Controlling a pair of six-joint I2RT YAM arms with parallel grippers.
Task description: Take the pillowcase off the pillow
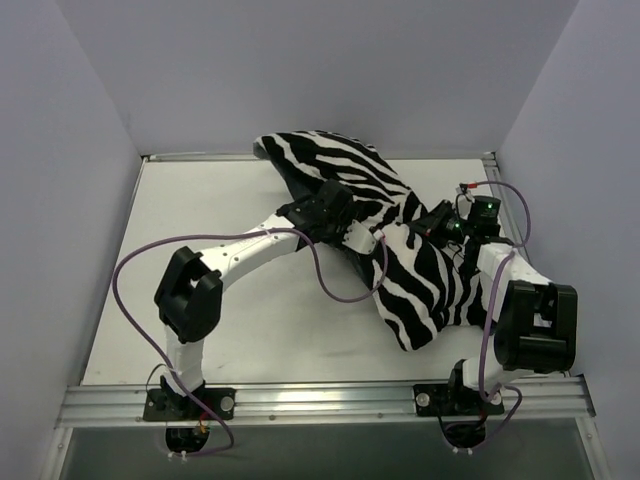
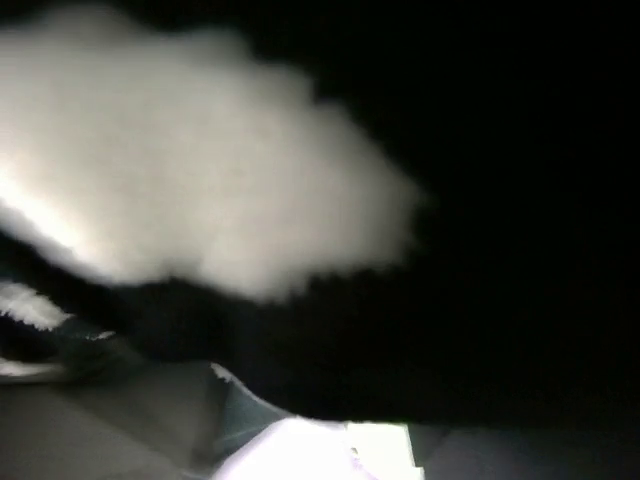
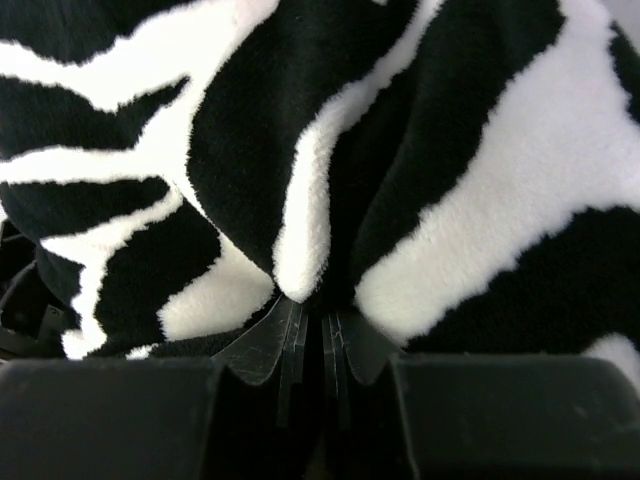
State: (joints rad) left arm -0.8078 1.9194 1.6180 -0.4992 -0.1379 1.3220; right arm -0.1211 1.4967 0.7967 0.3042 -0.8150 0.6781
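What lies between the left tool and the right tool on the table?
Striped fabric of the pillowcase fills that stretch, as the top view shows; the right tool pinches a fold of it.

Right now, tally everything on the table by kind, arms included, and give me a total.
pillowcase, zebra-striped: 1
arms, left arm and right arm: 2
Total: 3

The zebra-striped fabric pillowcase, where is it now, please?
Top view: the pillowcase lies right of the white table's centre, a fold pinched by the right gripper.
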